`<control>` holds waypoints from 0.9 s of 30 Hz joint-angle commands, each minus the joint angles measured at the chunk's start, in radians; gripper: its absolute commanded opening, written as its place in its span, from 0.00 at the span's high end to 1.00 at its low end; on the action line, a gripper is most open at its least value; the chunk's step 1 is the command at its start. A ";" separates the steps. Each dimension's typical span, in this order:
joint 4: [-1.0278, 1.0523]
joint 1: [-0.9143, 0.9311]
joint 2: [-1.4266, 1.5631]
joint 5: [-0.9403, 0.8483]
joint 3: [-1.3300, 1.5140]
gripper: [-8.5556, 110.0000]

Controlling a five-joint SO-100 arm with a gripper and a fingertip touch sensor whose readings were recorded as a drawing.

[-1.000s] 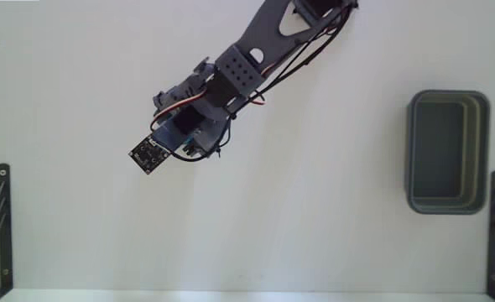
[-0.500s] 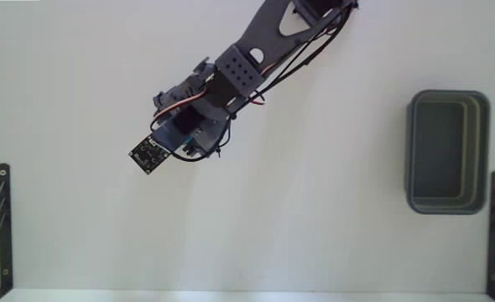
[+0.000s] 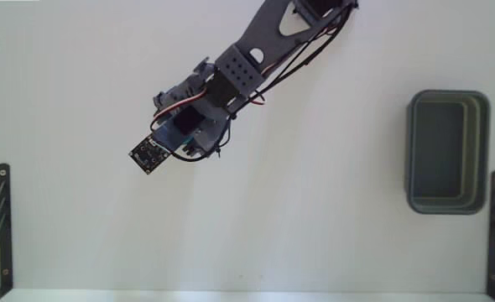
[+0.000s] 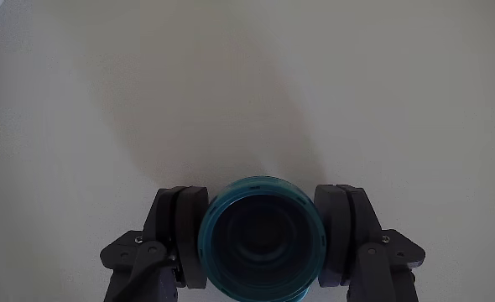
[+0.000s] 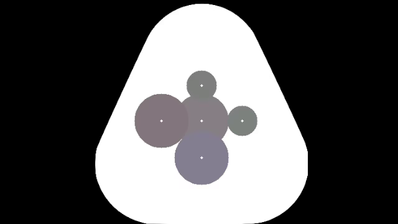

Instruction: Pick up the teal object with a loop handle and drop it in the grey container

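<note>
The cup thing point(image 4: 261, 239) is bright teal with a dark hollow middle, and the gripper point(image 4: 261, 243) fingers are dark grey. Bin point(image 3: 447, 152) is a blue-grey, darker inside, on a plain white table point(image 3: 315, 226).

teal object point(image 4: 261, 238) between end effector point(image 4: 261, 236) fingers, container point(image 3: 447, 152) far right

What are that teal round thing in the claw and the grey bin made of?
Teal object: likely translucent plastic, its glossy rim catching light around a dark hollow. Grey container: probably moulded matte plastic, judging by the rounded corners, thick rim and even blue-grey colour.
</note>
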 commanded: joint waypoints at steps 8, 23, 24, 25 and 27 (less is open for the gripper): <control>-0.012 0.013 0.034 0.005 -0.005 0.36; 0.100 0.013 0.052 0.005 -0.098 0.36; 0.108 0.013 0.053 0.005 -0.106 0.36; 0.120 0.013 0.054 0.005 -0.117 0.36; 0.143 0.013 0.056 0.005 -0.138 0.36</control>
